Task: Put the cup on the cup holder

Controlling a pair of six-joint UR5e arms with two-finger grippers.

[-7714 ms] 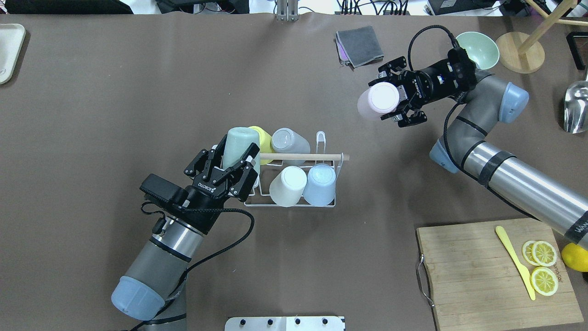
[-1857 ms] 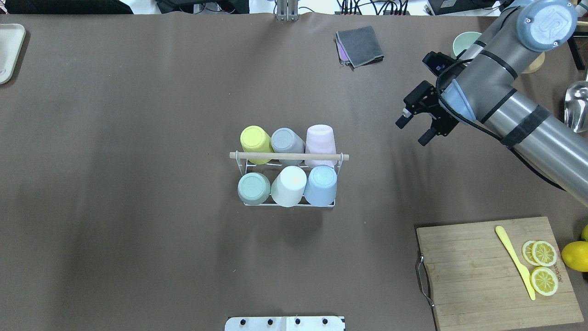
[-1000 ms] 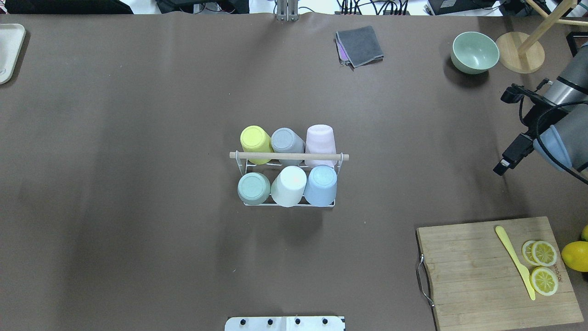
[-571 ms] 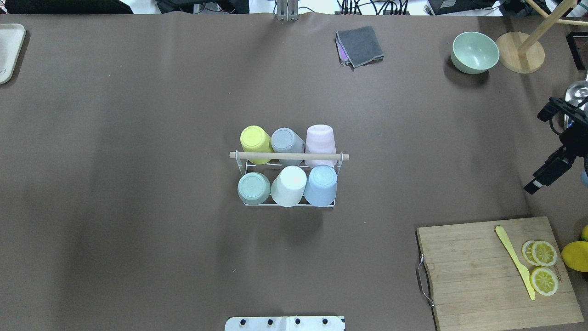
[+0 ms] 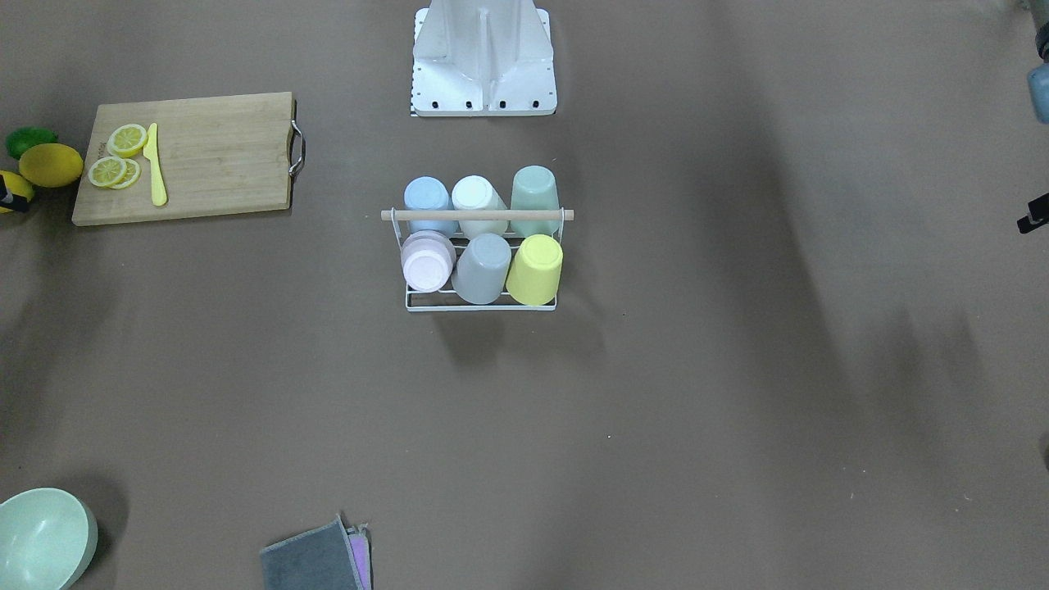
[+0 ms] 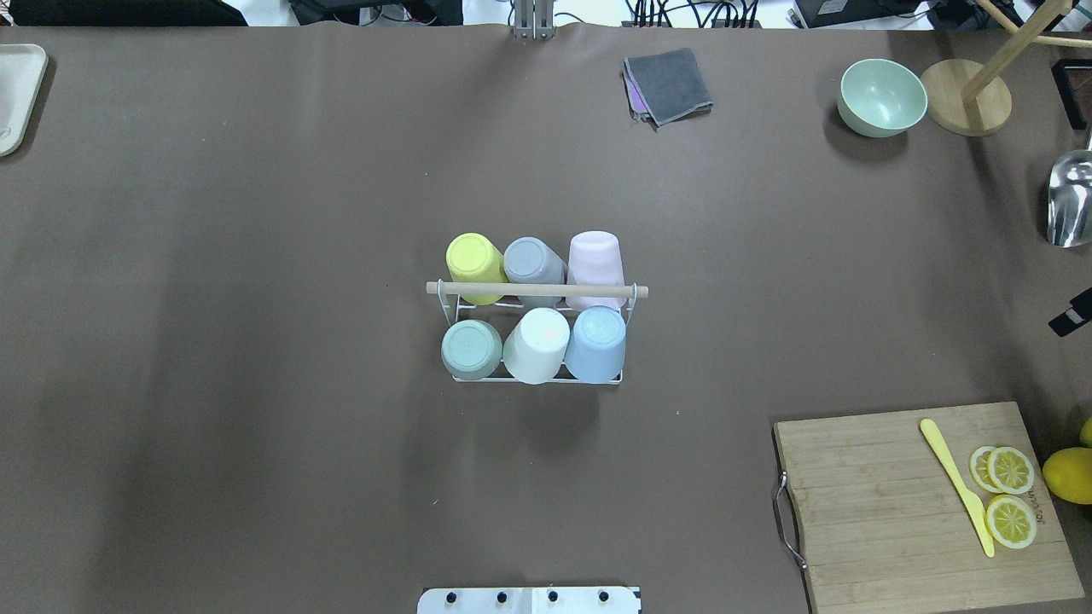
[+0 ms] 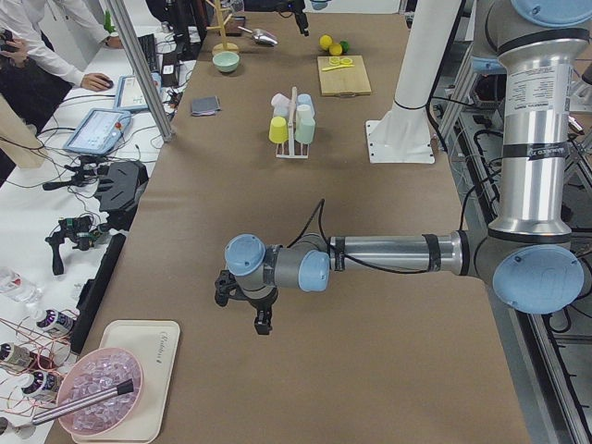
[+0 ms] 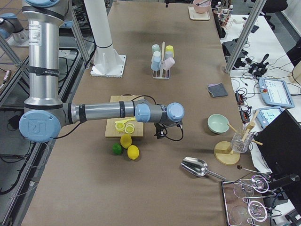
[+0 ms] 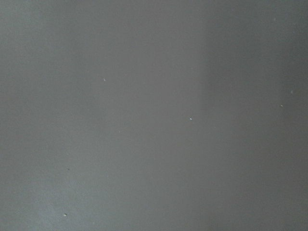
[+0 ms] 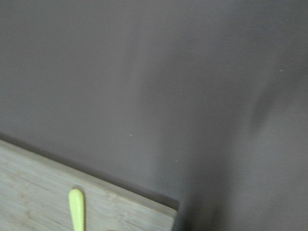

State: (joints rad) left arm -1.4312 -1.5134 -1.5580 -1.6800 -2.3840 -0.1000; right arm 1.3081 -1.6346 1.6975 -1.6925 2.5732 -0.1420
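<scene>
The white wire cup holder [image 6: 537,290] with its wooden rod handle stands at the table's middle. It bears six upturned cups: yellow [image 6: 473,260], grey [image 6: 533,260], pink [image 6: 595,260], green [image 6: 471,350], white [image 6: 536,344] and blue [image 6: 595,341]. It also shows in the front view [image 5: 475,215]. My left gripper [image 7: 256,319] hangs low over bare table far from the holder. My right gripper [image 8: 161,134] hangs beside the cutting board, and only a black sliver of it shows overhead [image 6: 1071,312]. I cannot tell whether either is open or shut.
A wooden cutting board [image 6: 870,503] with lemon slices [image 6: 1011,495] and a yellow knife [image 6: 955,486] lies front right. A green bowl [image 6: 883,95], wooden stand [image 6: 967,98], metal scoop [image 6: 1071,200] and grey cloth [image 6: 668,85] lie at the back. A tray [image 6: 17,94] sits far left.
The green and pink cups went from my grippers onto the holder. The left arm left the overhead view. The right arm drew back to the right edge.
</scene>
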